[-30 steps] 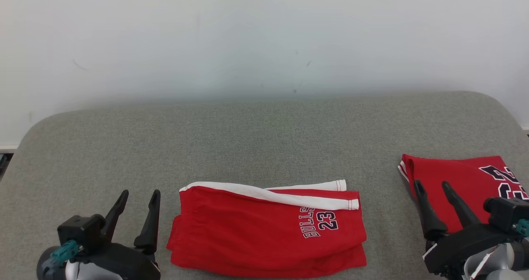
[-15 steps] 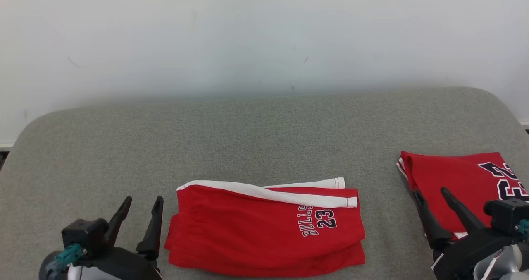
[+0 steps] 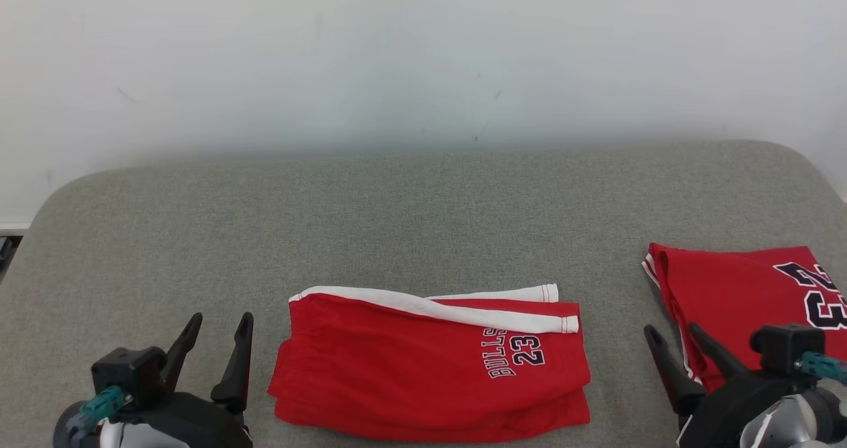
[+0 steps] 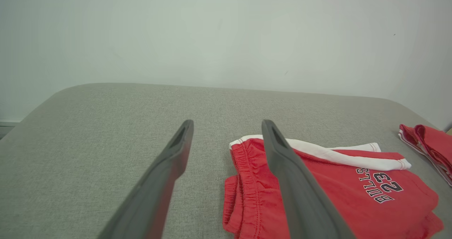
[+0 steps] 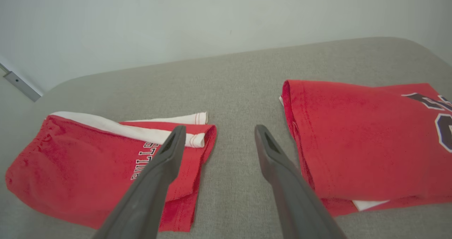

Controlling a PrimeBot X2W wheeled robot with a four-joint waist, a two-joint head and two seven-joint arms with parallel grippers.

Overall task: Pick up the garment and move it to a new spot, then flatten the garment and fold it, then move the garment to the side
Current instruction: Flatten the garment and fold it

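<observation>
- Since the folded shorts (image 3: 430,365) lie front-centre on the grey cushion (image 3: 397,223), long axis left to right, both arms flank them.
- Left gripper (image 3: 222,317), wide and empty, sits just beside their waistband end: nearer.
- Right gripper (image 3: 672,330), wide and empty, stands further off.

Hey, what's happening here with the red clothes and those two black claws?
A two-armed robot is sorting laundry on a grey padded surface. Red Bulls 23 shorts lie folded in the middle, and a folded red jersey sits to the robot's right. Nothing is being held: the left pincer hangs open just left of the shorts, and the right pincer hangs open by the jersey's near edge. The shorts look only loosely folded, so straightening and folding them is probably what remains.
</observation>
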